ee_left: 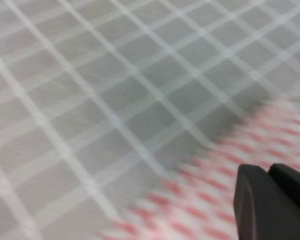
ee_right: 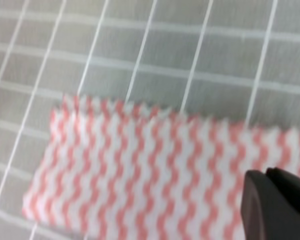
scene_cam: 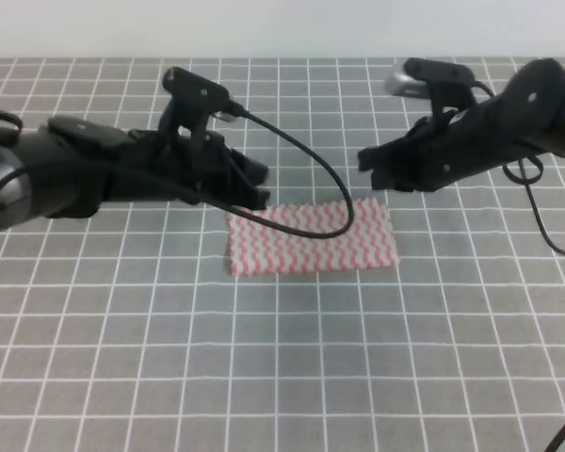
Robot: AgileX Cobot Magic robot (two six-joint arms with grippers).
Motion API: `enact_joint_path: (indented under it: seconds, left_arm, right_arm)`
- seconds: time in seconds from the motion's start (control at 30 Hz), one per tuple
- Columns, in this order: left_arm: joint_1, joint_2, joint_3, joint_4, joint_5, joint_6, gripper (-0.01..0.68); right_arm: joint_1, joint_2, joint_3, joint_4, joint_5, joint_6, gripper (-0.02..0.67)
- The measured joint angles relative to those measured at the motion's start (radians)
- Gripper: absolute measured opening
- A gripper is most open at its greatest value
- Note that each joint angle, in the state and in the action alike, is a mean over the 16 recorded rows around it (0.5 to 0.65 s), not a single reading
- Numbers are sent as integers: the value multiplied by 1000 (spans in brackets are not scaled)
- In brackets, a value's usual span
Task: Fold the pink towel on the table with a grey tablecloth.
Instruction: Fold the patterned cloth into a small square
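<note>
Grey cloth printed with a white grid of squares covers the whole bench [scene_cam: 122,377], lying smooth and flat. Near its middle lies the pink towel [scene_cam: 311,247], a thin rectangle of pink-red and white wavy zigzag stripes, wider than deep, flat on the cloth; the right wrist view shows its zigzag-cut upper edge [ee_right: 140,165].

Two black arms reach in above the towel's far edge. The left tool [scene_cam: 256,186] hangs over the towel's far left corner, a black cable looping from it across the towel. The right tool [scene_cam: 367,169] hangs just beyond the far right corner. Both tools grasp nothing; whether their fingers are parted or closed I cannot tell. Each wrist view shows only blurred dark fingertips [ee_left: 270,200] [ee_right: 275,200] above the stripes.
</note>
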Motion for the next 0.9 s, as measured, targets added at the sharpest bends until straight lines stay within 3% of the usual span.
enact_joint_path:
  seconds: [0.27, 0.9]
  left_arm:
    - [0, 1, 1, 202, 108, -278, -2]
    - [1, 123, -3, 269, 62, -303, -2]
  right_arm:
    - [47, -8, 0, -111, 43, 121, -15]
    - [57, 73, 0, -96, 64, 134, -15]
